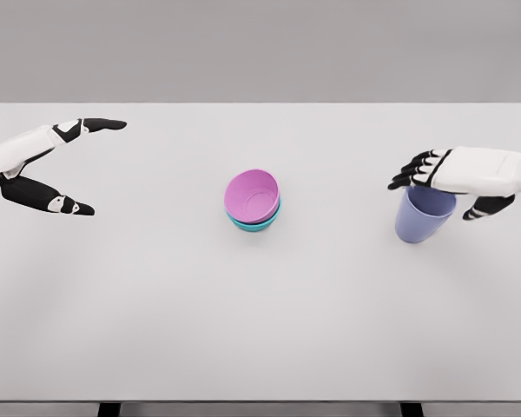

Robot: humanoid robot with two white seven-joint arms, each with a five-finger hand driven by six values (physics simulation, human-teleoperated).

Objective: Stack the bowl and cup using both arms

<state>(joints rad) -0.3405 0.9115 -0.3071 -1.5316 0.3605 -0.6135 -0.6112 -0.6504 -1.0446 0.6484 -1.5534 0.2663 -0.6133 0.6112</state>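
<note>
Fingers (74, 207) of the left hand (43, 165) were spread wide and held nothing, the hand hovering over the far left of the white desk (156, 304), well apart from everything else. Toward the middle of the desk sat a pink bowl (253, 195) already nested in a teal bowl (253, 224), only the teal rim showing beneath it; the pair leaned a little rather than sitting perfectly level. Further right stood a lavender-blue cup (423, 221), upright with its mouth open to the top. The right hand (464, 178) was placed directly over the cup's rim, its dark fingers draped past the far-left edge and the thumb lying to the right of the cup; whether they were pressing the wall or merely hanging just beside it could not be told, so the grasp read as forming rather than secured. By the look of things the bowls were done and the cup was the step in hand. The next move would call for the right hand to close firmly on the cup, lift it straight, carry it left across the bare stretch of desk and lower it into the pink bowl, perhaps with the left hand coming in to steady the tilted stack.
</note>
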